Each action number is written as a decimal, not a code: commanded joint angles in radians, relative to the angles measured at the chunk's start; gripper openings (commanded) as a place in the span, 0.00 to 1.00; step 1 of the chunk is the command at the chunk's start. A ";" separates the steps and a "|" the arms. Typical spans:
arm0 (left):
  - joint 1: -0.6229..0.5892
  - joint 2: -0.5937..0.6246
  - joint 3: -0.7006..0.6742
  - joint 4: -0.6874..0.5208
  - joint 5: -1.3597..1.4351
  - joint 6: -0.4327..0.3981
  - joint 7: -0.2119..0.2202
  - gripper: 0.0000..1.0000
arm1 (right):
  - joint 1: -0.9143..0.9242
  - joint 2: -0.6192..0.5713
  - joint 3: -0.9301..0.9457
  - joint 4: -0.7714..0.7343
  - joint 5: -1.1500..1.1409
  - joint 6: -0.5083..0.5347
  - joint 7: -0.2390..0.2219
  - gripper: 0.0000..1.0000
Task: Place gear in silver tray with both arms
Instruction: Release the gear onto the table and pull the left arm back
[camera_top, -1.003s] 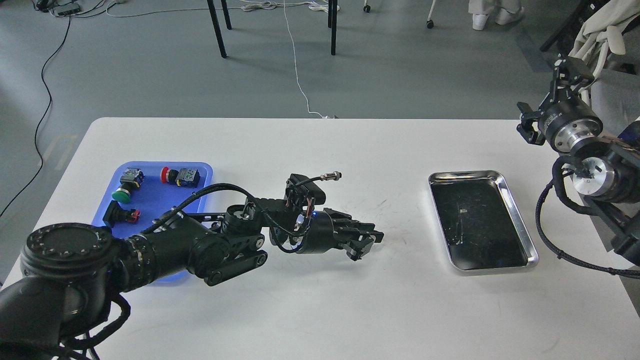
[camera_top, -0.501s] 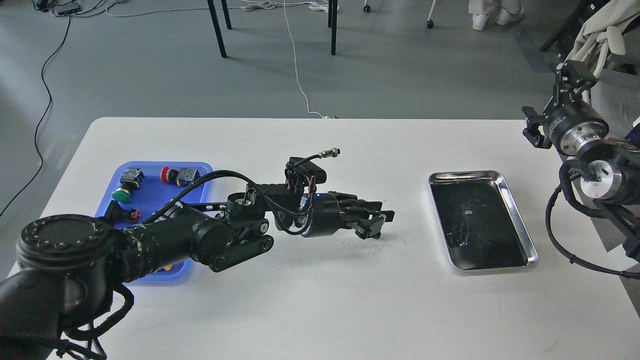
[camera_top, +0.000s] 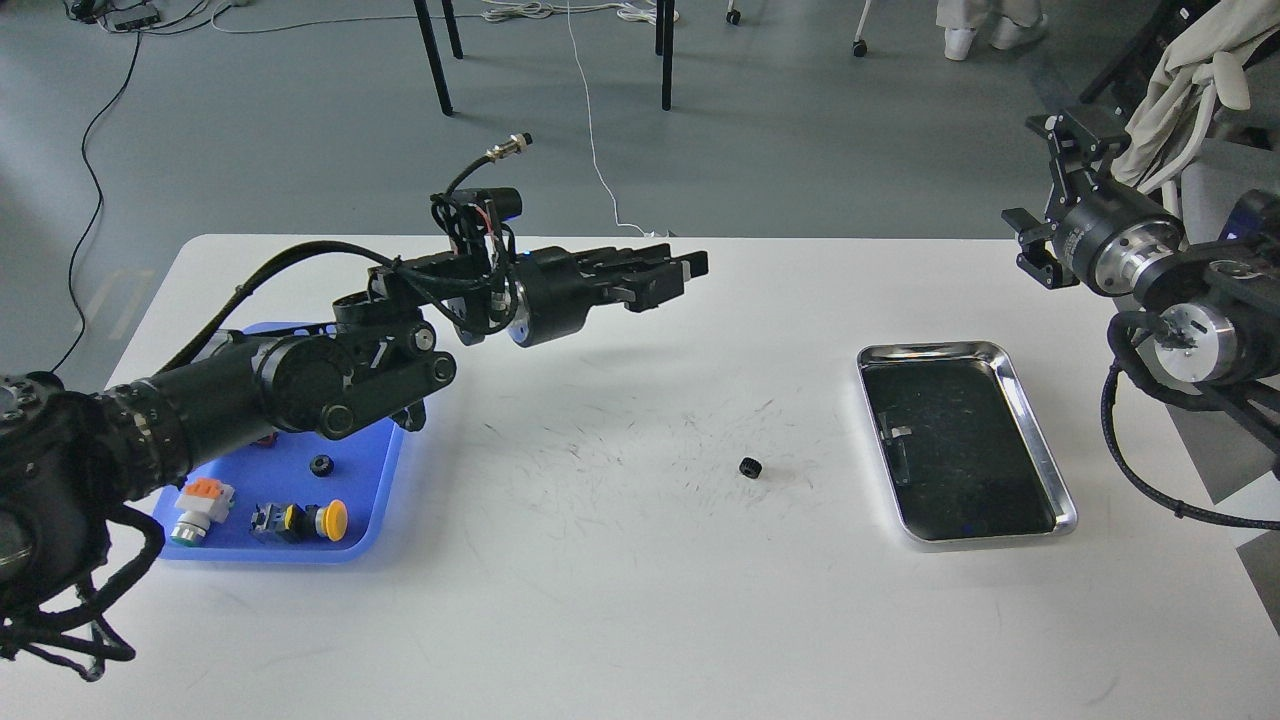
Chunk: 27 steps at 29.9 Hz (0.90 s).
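On the bench (camera_top: 620, 600), small black gear (camera_top: 751, 467) lies loose, just left of silver tray (camera_top: 1040, 450). Left tool (camera_top: 665, 275) raised, empty, fingers look spread. Right tool (camera_top: 1068, 135) raised, open, empty.

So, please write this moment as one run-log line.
gear: on table, left of silver tray | left tool: raised, empty | right tool: raised, off table edge
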 joint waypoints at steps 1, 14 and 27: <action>0.000 0.082 -0.012 0.000 -0.070 -0.005 0.000 0.77 | 0.055 -0.001 -0.072 0.001 -0.068 -0.001 -0.004 0.99; 0.032 0.278 -0.012 0.051 -0.450 -0.013 0.000 0.88 | 0.198 0.001 -0.301 0.062 -0.143 -0.004 -0.004 0.98; 0.146 0.439 -0.074 0.068 -0.711 -0.013 0.000 0.98 | 0.296 0.005 -0.445 0.125 -0.355 0.139 0.016 0.99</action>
